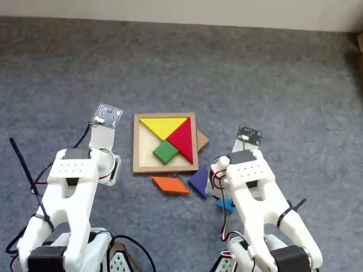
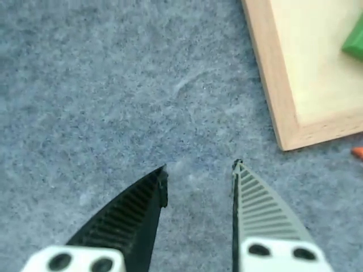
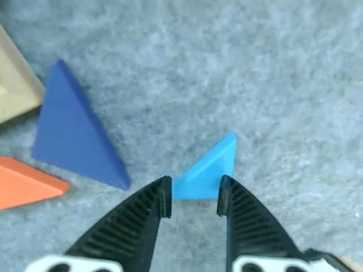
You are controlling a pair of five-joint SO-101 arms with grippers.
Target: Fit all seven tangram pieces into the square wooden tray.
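my right gripper point(image 3: 194, 195) hangs released, with a tip on each side of the near edge of the light blue triangle point(image 3: 207, 170), which lies flat on the carpet outside the tray. nothing is gripped yet. my left gripper point(image 2: 198, 170) is also spread and empty, over bare carpet just beside the tray's point(image 2: 272, 85) corner.

i take the step in hand to be picking up this light blue triangle. to do it well i should go a little further forward and down, so the pads meet its straight sides and not the thin point, then close squarely. a pinch near the tip would likely make it twist or squirt out.

just beyond it lies the dark blue triangle point(image 3: 71, 133), close enough that i should lift straight up and not drag. the orange piece point(image 3: 22, 181) lies beside that one.

farther off, the tray holds the yellow point(image 1: 163, 126), red point(image 1: 182, 139) and green point(image 1: 165, 152) pieces, with its left part bare. a tan piece point(image 1: 202, 139) pokes out at its right side.
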